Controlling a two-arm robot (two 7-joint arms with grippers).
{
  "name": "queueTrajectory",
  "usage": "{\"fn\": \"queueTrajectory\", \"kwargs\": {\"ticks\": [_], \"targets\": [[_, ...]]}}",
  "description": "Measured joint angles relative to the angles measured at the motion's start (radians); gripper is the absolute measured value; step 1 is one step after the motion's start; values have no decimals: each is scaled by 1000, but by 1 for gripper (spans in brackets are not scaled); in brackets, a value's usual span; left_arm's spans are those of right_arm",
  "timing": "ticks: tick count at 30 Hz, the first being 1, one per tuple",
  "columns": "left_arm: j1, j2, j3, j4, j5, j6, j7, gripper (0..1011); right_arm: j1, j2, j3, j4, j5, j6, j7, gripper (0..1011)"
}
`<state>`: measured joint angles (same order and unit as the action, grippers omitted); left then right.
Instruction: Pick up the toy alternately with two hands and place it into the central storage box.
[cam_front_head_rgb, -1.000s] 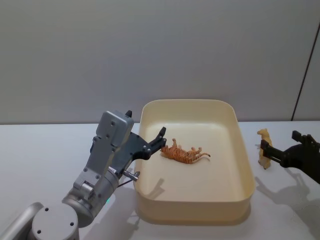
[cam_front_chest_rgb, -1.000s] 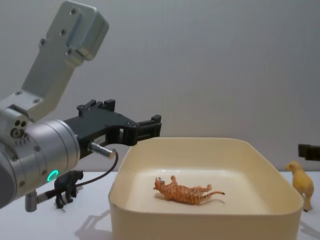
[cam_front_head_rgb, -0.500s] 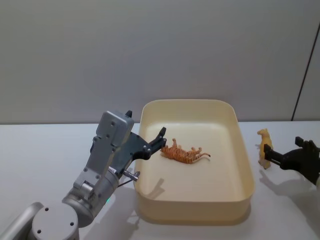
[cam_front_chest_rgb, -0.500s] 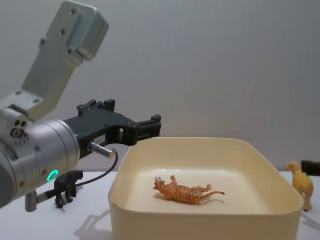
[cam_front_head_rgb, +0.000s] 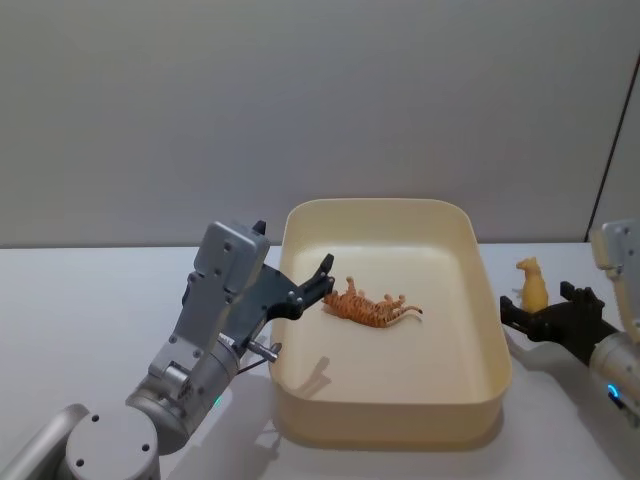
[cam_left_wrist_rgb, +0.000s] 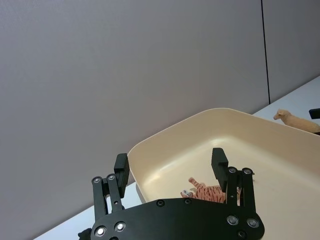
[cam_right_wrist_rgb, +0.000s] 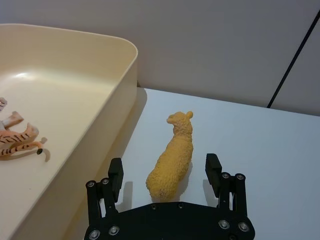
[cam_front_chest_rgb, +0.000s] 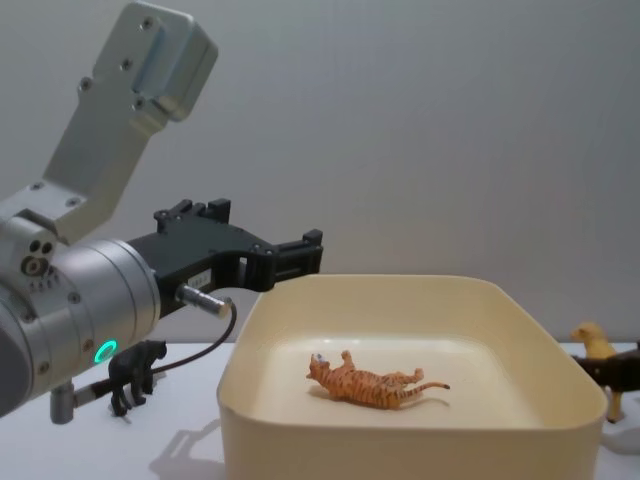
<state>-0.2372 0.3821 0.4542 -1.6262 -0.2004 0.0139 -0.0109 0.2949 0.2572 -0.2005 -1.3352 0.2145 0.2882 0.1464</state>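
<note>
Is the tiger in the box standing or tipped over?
Tipped over: the tiger lies on its side on the floor of the box, legs not under it.

left hand (cam_front_chest_rgb: 308, 251) over storage box (cam_front_chest_rgb: 400, 448) rim | tiger toy (cam_front_chest_rgb: 372, 385) lying inside | black toy animal (cam_front_chest_rgb: 135, 372) left of box

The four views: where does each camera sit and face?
Head: high, looking down at the storage box; left gripper and right gripper show.
Chest: low, looking across the table; left arm large.
Left wrist: behind its open fingers, facing the tiger toy.
Right wrist: behind its open fingers, facing the yellow llama toy.
All four share the storage box.
</note>
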Motion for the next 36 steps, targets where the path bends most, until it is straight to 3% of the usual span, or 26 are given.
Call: {"fn": "queueTrajectory", "kwargs": {"ticks": [6, 20, 25, 28, 36], "targets": [[0, 0, 0, 0, 0, 0, 0, 1001, 36, -22, -14, 65, -30, -11, -12, 965], [0, 0, 0, 0, 0, 0, 0, 1001, 77, -47, -31, 140, -65, -25, -26, 601], [0, 0, 0, 0, 0, 0, 0, 1001, 58, -36, -22, 117, -60, -25, -28, 403], [0, 0, 0, 0, 0, 0, 0, 1001, 33, -21, -11, 86, -51, -23, -32, 342], [0, 0, 0, 0, 0, 0, 0, 1001, -55, 31, 26, -26, -23, -21, -41, 333]]}}
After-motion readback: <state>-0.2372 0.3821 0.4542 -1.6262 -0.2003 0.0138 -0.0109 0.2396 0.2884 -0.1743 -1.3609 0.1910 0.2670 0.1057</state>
